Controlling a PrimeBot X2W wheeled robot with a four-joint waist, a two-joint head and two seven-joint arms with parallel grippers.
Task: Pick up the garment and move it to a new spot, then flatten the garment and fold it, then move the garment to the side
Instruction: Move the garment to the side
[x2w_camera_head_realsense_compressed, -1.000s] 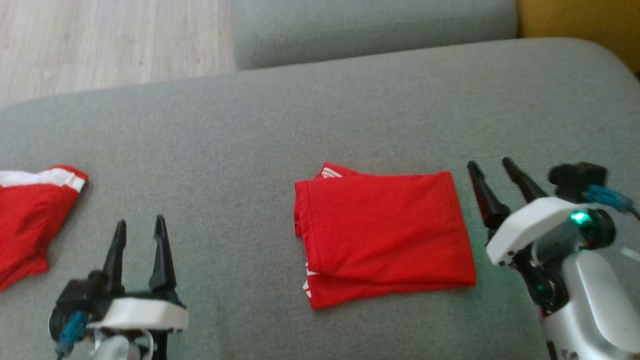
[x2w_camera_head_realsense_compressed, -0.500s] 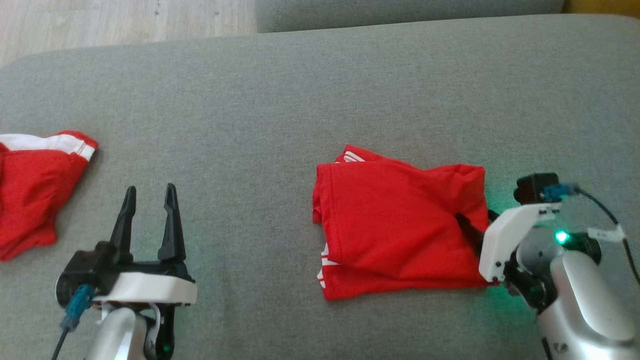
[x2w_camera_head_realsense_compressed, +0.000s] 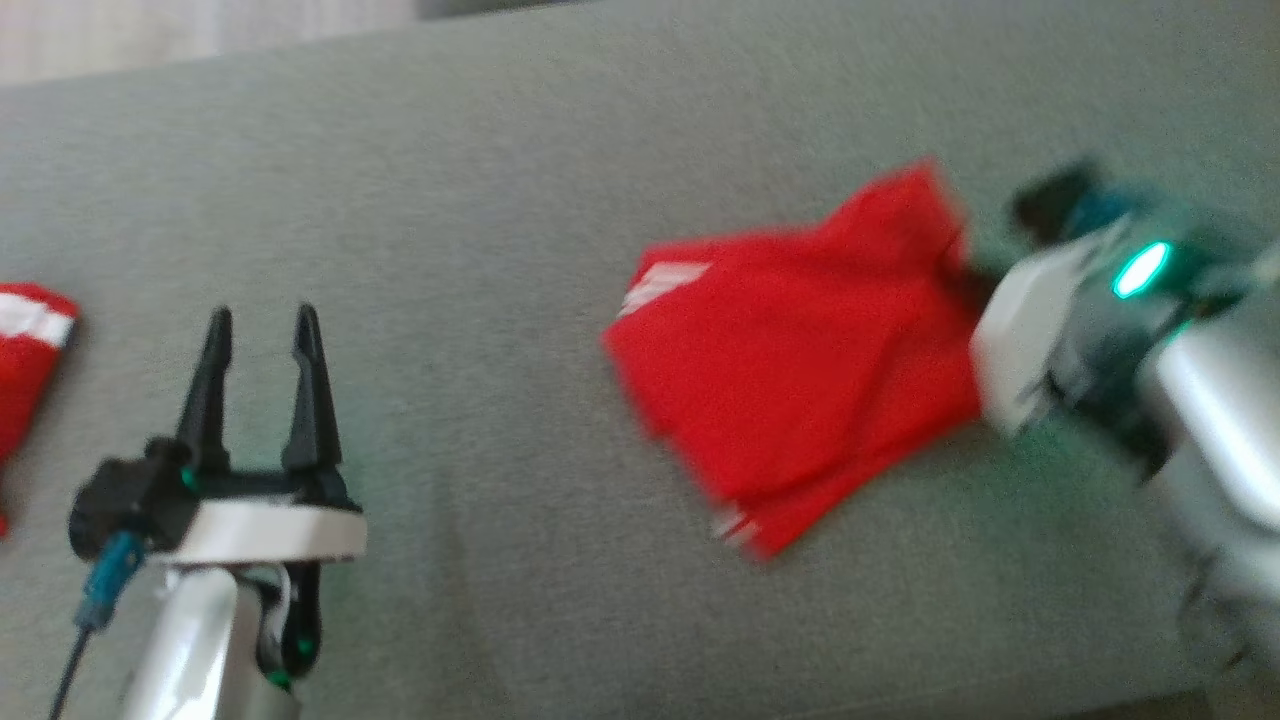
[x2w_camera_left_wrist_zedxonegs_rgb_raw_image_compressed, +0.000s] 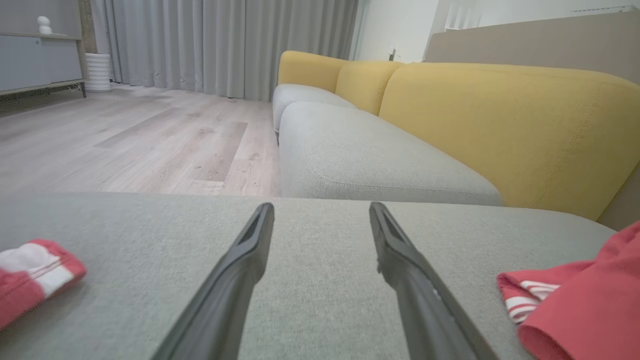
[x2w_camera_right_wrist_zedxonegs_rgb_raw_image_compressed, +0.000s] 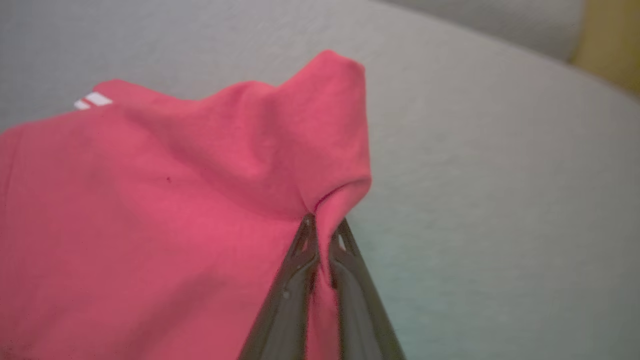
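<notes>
My left hand (x2w_camera_head_realsense_compressed: 262, 314) hovers low over the grey cushion (x2w_camera_head_realsense_compressed: 520, 180) at near left. Its two dark fingers are spread wide, with nothing between them. At near right, my right hand (x2w_camera_right_wrist_zedxonegs_rgb_raw_image_compressed: 325, 220) is pinched tight on the right edge of the folded red garment (x2w_camera_head_realsense_compressed: 800, 370). The right wrist view shows a ridge of cloth squeezed between the two fingertips, with the fabric rising in a peak above them. The rest of the garment lies tilted on the cushion, right of centre, with white stripes at its far-left corner and at its nearest corner. The head view is blurred, so I cannot tell how much of the cloth is off the surface. A second red piece (x2w_camera_head_realsense_compressed: 25, 350) with a white band lies at the cushion's left edge, well apart from the first. Beyond, the left wrist view takes in another grey seat (x2w_camera_left_wrist_zedxonegs_rgb_raw_image_compressed: 360, 160), a yellow backrest (x2w_camera_left_wrist_zedxonegs_rgb_raw_image_compressed: 500, 125), pale wood floor (x2w_camera_left_wrist_zedxonegs_rgb_raw_image_compressed: 125, 140) and grey curtains (x2w_camera_left_wrist_zedxonegs_rgb_raw_image_compressed: 225, 45).
</notes>
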